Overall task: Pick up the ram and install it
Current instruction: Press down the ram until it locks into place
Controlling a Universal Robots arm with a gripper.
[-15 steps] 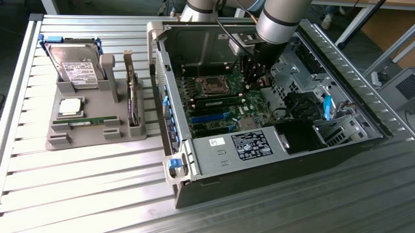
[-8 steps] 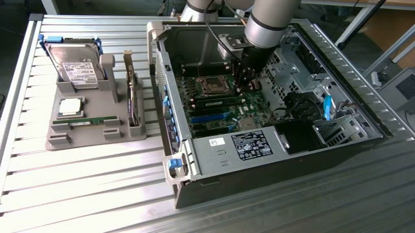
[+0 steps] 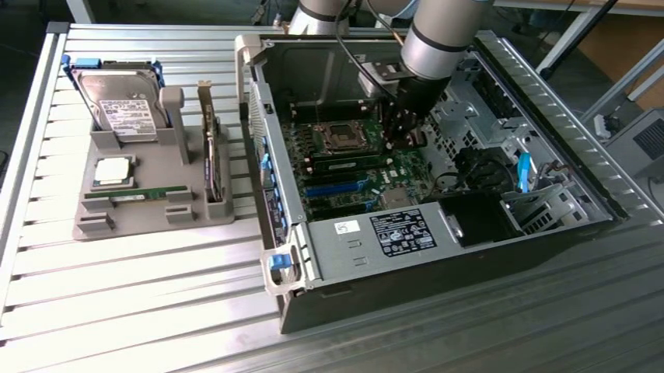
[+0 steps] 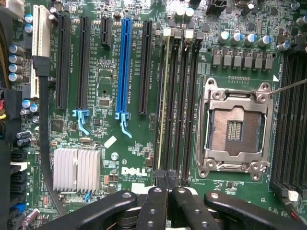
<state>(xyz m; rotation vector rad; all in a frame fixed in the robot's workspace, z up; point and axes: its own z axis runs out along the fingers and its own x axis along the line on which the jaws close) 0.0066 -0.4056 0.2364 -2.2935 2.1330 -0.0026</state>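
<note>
In the exterior view, the end effector [image 3: 407, 134] hangs inside the open computer case [image 3: 436, 256], fingers together, gripping nothing, above one ram [image 3: 347, 164] seated beside the CPU socket [image 3: 337, 137]. A second green stick [image 3: 140, 193] lies in the grey holder [image 3: 155, 217] on the counter [image 3: 124, 287].

In the wrist view, the closed end effector [image 4: 165, 184] sits over four memory slots [image 4: 184, 100]; the ram [image 4: 165, 96] stands in one. It looks light, stiff and fragile, best held by its long edges.

We see an open computer case [image 3: 415, 256] on the slatted metal surface [image 3: 124, 295]. Beside it, a grey holder [image 3: 145, 214] carries a hard drive [image 3: 120, 109] and a processor [image 3: 112, 171].
</note>
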